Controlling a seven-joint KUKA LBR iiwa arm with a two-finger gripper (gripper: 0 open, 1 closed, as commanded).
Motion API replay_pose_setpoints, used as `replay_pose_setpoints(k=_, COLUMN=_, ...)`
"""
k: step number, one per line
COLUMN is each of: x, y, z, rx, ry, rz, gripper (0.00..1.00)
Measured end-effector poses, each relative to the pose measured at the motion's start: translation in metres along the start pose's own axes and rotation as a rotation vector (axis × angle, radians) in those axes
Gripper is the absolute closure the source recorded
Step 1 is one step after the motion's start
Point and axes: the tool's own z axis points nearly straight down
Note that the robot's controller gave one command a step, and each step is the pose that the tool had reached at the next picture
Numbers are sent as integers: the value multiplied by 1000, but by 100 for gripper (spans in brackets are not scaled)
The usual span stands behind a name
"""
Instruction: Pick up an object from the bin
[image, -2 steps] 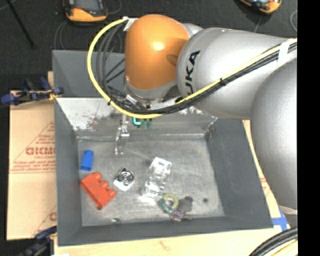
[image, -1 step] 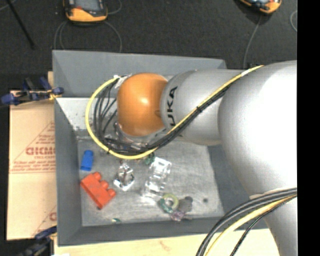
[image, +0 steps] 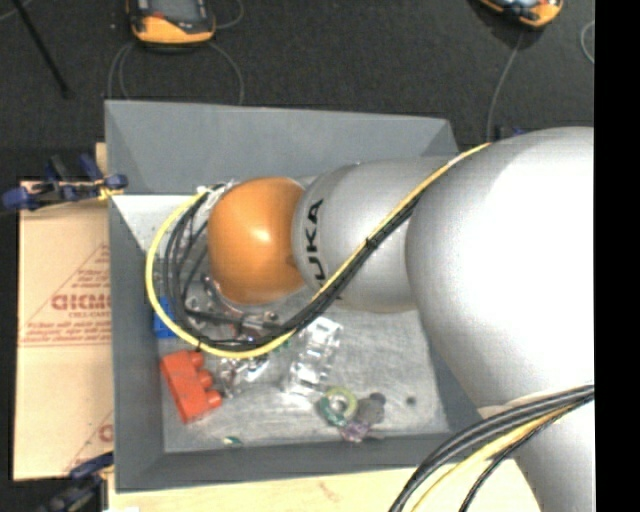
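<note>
My gripper (image: 228, 306) hangs low over the left half of the bin; part of its metal body is in view. Just below and left of it lies an orange blocky plastic piece (image: 188, 386) on the bin floor. A shiny silvery thing (image: 240, 370) sits right under the gripper, beside the orange piece. A blue thing (image: 160, 323) peeks out at the left wall, mostly hidden. To the gripper's right lies a clear plastic piece (image: 314, 356).
Near the front wall lie a green ring (image: 338, 405), a small purple thing (image: 355, 431) and a dark round thing (image: 375, 404). The arm, with its orange cover and looped cables, hides the bin's middle and much of its right side.
</note>
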Motion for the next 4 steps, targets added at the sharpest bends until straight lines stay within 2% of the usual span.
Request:
replay_pose_setpoints(k=1, x=9, y=37, z=-23, rx=-5, ry=-1, rz=-465, gripper=0)
replay_pose_setpoints(k=2, x=10, y=47, z=-15, rx=-6, ry=2, rz=-657, gripper=0)
replay_pose_setpoints(k=3, x=38, y=68, z=5, rx=-1, ry=-8, rz=-1383, gripper=0)
replay_pose_setpoints(k=4, x=37, y=70, z=3, rx=-4, ry=-10, rz=-1379, gripper=100)
